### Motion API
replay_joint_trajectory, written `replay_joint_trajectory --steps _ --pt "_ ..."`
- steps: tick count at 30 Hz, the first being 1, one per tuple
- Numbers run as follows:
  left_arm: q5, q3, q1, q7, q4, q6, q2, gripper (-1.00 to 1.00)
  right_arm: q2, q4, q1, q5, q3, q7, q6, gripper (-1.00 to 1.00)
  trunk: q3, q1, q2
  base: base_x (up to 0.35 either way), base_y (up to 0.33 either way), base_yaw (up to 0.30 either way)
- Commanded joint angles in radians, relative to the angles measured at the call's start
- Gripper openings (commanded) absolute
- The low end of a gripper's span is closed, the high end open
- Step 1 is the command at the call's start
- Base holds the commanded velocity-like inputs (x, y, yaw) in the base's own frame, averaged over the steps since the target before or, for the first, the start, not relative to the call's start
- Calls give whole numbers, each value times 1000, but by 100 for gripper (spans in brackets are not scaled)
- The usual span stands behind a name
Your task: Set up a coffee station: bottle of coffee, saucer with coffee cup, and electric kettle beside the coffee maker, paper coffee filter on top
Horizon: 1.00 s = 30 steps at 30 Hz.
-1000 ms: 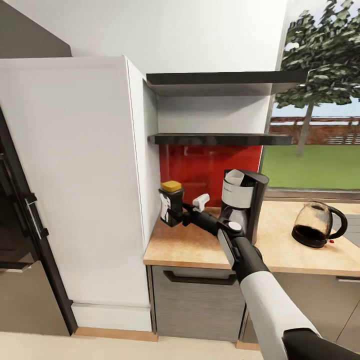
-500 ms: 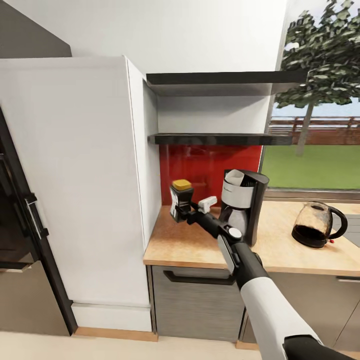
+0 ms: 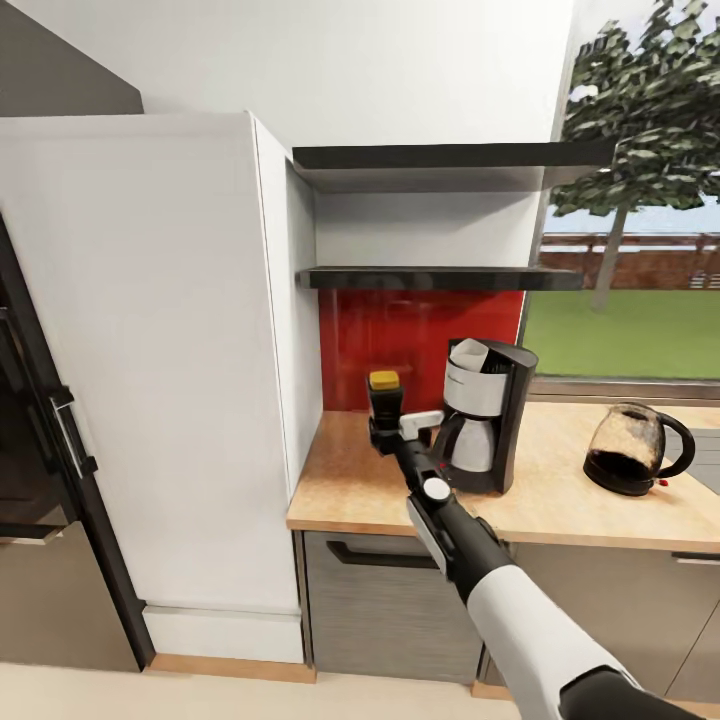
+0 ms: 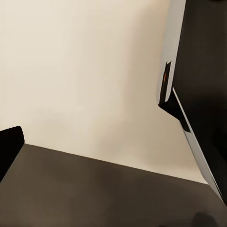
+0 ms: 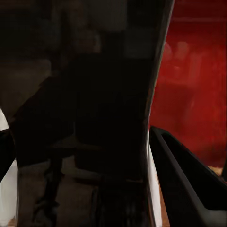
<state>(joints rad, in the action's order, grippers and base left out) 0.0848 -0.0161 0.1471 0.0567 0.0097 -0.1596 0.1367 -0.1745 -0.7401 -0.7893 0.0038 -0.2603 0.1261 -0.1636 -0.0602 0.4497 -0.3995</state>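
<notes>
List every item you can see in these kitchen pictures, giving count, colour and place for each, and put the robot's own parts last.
bottle of coffee: one, dark with yellow lid, held above the countertop left of the coffee maker
coffee maker: one, black and silver, on the countertop
paper coffee filter: one, white, in the coffee maker's top
electric kettle: one, glass with black base, on the countertop to the right
countertop: one, light wood
shelves: two, dark, above the red backsplash
right gripper: one, black, shut on the bottle
</notes>
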Motion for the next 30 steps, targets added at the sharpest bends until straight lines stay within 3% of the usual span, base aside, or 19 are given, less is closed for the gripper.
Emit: replay_joint_trajectory --steps 1,5,13,30 --pt "9 -2 0 0 1 -5 0 100 0 6 -1 -1 -17 30 -4 -100 0 0 -1 0 0 0" --pt "9 -2 0 0 1 -5 0 100 0 35 -1 -5 -62 105 -5 -100 0 0 -1 0 0 0" --pt "9 -3 0 0 2 -3 -1 100 0 41 -1 -33 -72 251 -4 -100 0 0 -1 0 0 0" --pt "9 -1 0 0 3 -3 -2 100 0 35 -1 -36 -71 262 -4 -100 0 0 -1 153 208 0"
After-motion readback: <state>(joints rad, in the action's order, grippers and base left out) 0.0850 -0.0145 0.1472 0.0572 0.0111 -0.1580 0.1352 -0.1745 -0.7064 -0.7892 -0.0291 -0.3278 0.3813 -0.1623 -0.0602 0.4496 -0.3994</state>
